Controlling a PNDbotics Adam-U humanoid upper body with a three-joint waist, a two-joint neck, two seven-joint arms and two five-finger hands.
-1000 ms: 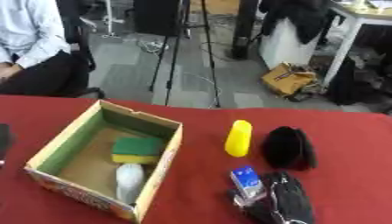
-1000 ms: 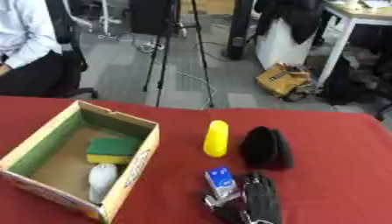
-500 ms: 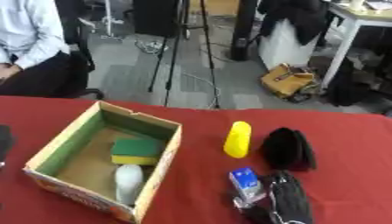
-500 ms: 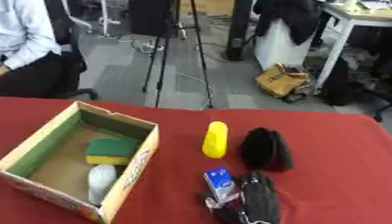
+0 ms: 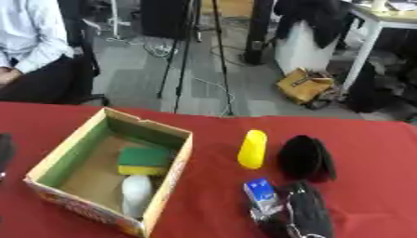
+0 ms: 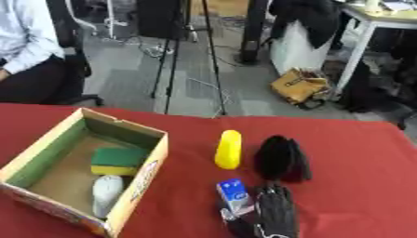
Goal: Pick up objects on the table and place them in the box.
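Observation:
A cardboard box (image 5: 91, 135) with a green lining stands at the left of the red table. Inside lie a green and yellow sponge (image 5: 144, 161) and a white rounded object (image 5: 136, 189). To its right lie a yellow oblong object (image 5: 252, 148) and a black rounded object (image 5: 305, 158). My right hand (image 5: 303, 215) is at the near edge, fingers straight, lying beside a small blue and white carton (image 5: 261, 196) that touches its left side. At the far left edge, only a dark sliver of my left hand (image 5: 4, 153) is visible.
The red table (image 5: 374, 153) reaches the right edge of the view. Behind it are a seated person (image 5: 36, 51), a tripod (image 5: 195, 51), a tan bag (image 5: 303, 86) on the floor and a white desk (image 5: 383, 18).
The right hand has stayed still beside the blue carton. The other objects have not moved.

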